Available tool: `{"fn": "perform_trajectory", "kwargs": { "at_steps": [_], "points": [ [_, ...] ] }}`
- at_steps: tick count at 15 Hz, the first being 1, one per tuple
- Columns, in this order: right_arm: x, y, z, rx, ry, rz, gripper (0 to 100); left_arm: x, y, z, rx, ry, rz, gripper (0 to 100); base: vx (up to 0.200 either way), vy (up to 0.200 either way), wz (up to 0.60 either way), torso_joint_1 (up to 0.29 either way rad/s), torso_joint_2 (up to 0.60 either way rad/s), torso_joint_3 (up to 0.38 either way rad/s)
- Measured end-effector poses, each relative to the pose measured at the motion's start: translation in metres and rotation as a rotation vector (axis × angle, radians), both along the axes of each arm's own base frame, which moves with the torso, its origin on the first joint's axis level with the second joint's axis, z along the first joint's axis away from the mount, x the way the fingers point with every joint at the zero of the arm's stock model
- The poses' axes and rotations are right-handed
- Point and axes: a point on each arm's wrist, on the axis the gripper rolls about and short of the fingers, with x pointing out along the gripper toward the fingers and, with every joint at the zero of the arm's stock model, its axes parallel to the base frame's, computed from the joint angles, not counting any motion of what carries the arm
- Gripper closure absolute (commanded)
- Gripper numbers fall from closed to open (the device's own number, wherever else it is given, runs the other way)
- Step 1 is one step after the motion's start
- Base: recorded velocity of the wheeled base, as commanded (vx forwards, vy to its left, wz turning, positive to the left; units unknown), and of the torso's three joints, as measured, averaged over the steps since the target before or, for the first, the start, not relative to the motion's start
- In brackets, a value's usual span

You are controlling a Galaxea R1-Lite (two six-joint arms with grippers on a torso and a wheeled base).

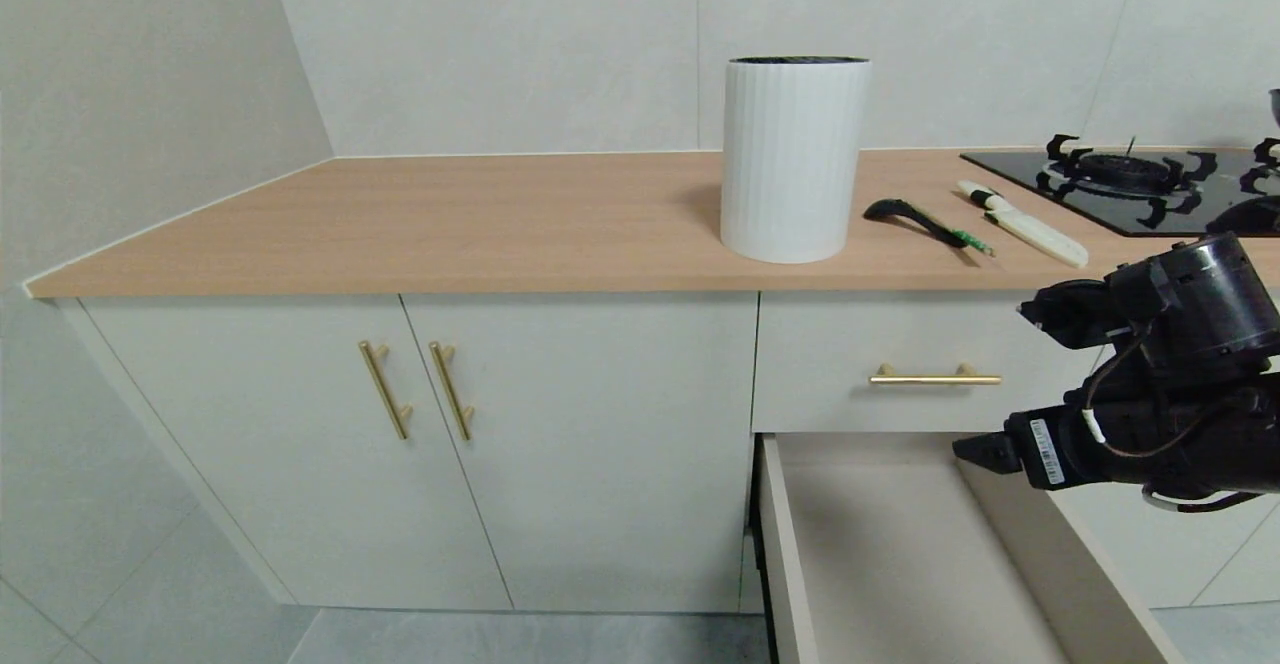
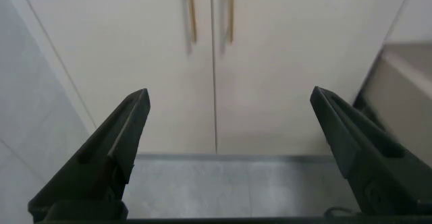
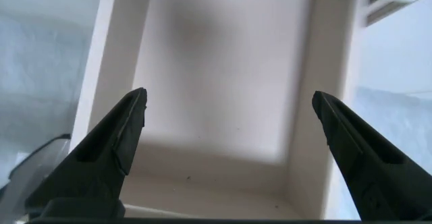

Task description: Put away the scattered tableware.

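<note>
R gripper at the right edge of the head view, jaws spread wide, nothing in them, over the pulled-out drawer at lower right. Its pale bottom shows btwn the fingers. L gripper also released, facing the double cabinet doors w/ gold handles.

Tableware sits right of centre on the wooden countertop: black utensil w/ green handle tip and white knife, near each other but apart, btwn the white ribbed canister and the hob. Canister stands upright, dark rim; inside can't tell. Pale tiled wall behind.
</note>
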Motion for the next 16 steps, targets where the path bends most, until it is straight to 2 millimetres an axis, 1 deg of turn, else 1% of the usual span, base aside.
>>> {"fn": "perform_trajectory", "kwargs": {
  "at_steps": [7,10,13,16],
  "points": [
    [0.004,-0.004,0.003,0.012,-0.028,-0.019,0,0.0,0.0,0.0,0.0,0.001,0.0,0,0.0,0.0,0.0,0.186,-0.47,-0.288],
    [0.007,-0.005,0.005,0.012,-0.058,-0.017,0,0.0,0.0,0.0,0.0,0.001,0.0,0,0.0,0.0,0.0,0.067,-0.17,-0.098],
    [0.02,-0.004,0.013,0.008,-0.121,-0.02,0,0.0,0.0,0.0,0.0,0.0,0.0,0,0.0,0.0,0.0,0.0,0.0,0.0],
    [0.046,-0.002,0.026,0.026,-0.171,-0.047,0,0.0,0.0,0.0,0.0,0.0,0.0,0,0.0,0.0,0.0,0.0,0.0,0.0]
  ]
}}
